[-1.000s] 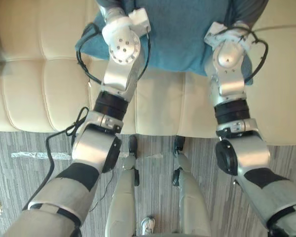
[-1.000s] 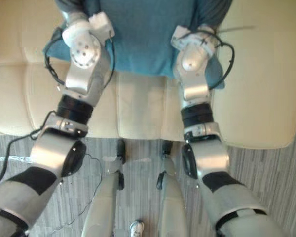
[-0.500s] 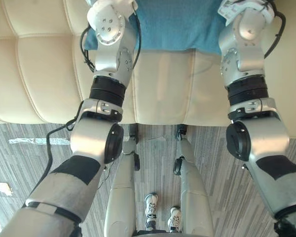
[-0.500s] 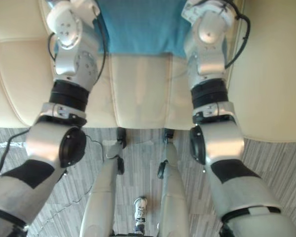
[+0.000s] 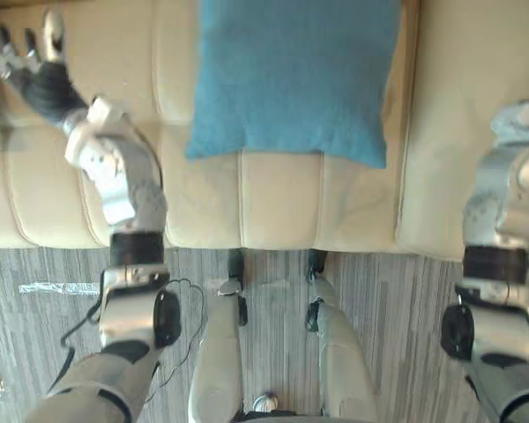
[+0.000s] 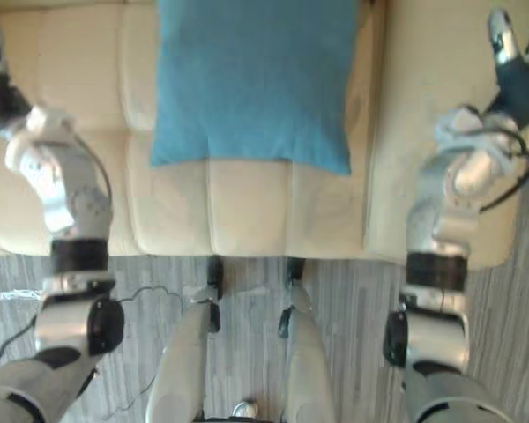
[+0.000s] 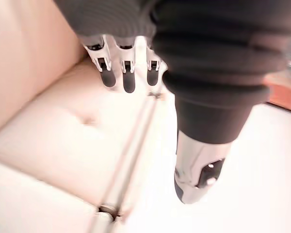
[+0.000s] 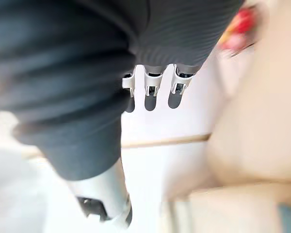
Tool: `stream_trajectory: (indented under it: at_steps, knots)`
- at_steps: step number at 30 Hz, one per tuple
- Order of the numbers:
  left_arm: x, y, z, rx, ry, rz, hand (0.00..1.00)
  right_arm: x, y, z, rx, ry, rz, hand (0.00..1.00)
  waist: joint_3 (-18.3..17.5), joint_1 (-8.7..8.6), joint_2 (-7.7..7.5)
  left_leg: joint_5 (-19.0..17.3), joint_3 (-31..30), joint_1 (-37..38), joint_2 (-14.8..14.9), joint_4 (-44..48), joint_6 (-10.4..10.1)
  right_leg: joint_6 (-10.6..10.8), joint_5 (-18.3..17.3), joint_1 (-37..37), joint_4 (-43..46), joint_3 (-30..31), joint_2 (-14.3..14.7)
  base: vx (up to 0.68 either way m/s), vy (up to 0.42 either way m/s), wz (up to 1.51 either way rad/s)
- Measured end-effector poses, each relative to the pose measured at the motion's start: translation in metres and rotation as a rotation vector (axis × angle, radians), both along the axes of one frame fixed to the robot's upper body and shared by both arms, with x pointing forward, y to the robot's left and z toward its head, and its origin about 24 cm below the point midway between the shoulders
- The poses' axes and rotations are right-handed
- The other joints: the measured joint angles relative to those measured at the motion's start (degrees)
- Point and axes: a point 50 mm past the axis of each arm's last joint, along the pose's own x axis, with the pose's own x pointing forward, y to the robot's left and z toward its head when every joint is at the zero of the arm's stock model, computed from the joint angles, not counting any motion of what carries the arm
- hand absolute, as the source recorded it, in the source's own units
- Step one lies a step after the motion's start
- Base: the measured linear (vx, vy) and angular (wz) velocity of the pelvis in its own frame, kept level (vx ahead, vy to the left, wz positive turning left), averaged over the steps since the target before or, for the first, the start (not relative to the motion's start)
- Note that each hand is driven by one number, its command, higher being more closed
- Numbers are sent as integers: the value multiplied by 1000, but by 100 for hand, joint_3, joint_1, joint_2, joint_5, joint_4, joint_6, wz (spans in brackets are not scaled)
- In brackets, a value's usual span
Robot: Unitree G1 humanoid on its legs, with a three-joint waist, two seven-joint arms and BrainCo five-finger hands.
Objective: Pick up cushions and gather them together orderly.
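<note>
A blue cushion [image 5: 291, 79] lies flat on the cream sofa [image 5: 273, 203], straight ahead of me, and nothing touches it. My left hand [image 5: 31, 66] is raised far to the cushion's left over the sofa, its fingers [image 7: 122, 73] straight and spread, holding nothing. My right hand [image 6: 518, 75] is out to the cushion's right above the sofa's end section, its fingers [image 8: 150, 92] straight too and empty. Both hands are well clear of the cushion.
Grey striped carpet [image 5: 273, 291] runs in front of the sofa, with a pale strip of tape [image 5: 57, 287] on it at the left. A narrow gap [image 5: 408, 97] separates the sofa's seat from its right section. Something red [image 8: 237, 26] is blurred past the right hand.
Both hands were at the cushion's two sides; they have let go and swung outwards, left and right. The cushion now lies free on the sofa. The camera has also shifted.
</note>
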Motion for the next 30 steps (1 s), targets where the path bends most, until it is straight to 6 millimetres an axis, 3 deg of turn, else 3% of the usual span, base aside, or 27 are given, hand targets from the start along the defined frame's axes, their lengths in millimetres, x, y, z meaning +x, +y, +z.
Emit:
stream_trajectory:
  at_steps: [2,5,6,8,10,13,18,23,27,29,30]
  knots:
    - [-9,-3,-33,14,84,-17,0,-8,4,-29,-41,85,28,0,-37,-11,-6,-10,-21,170,-5,-63,-8,-22,-127,109,170,-92,-4,-9,-42,16]
    - [-32,-26,-113,24,350,-112,0,-17,28,-111,-46,365,137,0,-272,-29,-25,-16,-28,687,-8,-224,-4,-39,-349,511,300,-158,-19,17,-34,11]
    - [-46,-40,-149,45,490,-187,0,-23,40,-152,-39,519,189,0,-518,-30,-20,-22,-31,905,-2,-309,-5,-75,-415,695,319,-203,-21,74,-12,9]
    - [-61,-59,-195,116,691,-308,0,-39,51,-209,-14,755,258,0,-733,-13,-9,-21,-12,1376,15,-438,-6,-66,-496,1125,320,-228,-7,94,-14,8]
    - [-82,-74,-240,193,906,-429,0,-66,58,-267,57,993,305,0,-1214,-33,5,-91,9,1638,26,-469,-14,-56,-596,1383,313,-257,-1,80,2,4]
    - [-108,-81,-287,176,1138,-516,0,-95,64,-317,136,1226,319,0,-1548,-77,66,-163,38,2015,38,-575,1,12,-646,1774,119,-243,20,21,24,-2]
    - [-157,-77,-342,96,1457,-570,0,-141,73,-367,230,1496,331,0,-1974,-83,135,-198,118,2394,60,-754,2,39,-572,2219,-199,-238,51,3,35,-5]
    - [-193,-74,-369,54,1675,-596,0,-168,82,-395,302,1676,348,0,-2079,-69,184,-192,124,2730,113,-906,-19,49,-454,2706,-554,-293,99,15,8,2]
    - [-187,-72,-370,76,1689,-603,0,-167,84,-399,307,1705,358,0,-2033,-68,183,-103,-61,2662,123,-876,-108,63,-420,2766,-571,-503,111,38,-18,26]
    - [-186,-74,-370,91,1691,-616,0,-155,87,-398,300,1694,370,0,-1976,-74,284,-68,-189,2317,208,-500,-200,-132,-436,2470,-232,-551,174,-3,-53,21]
    - [-180,-71,-368,109,1682,-611,0,-149,90,-397,300,1681,380,0,-2008,-73,173,34,-237,2200,204,-521,-334,-238,-441,2302,-149,-573,109,-47,-31,-4]
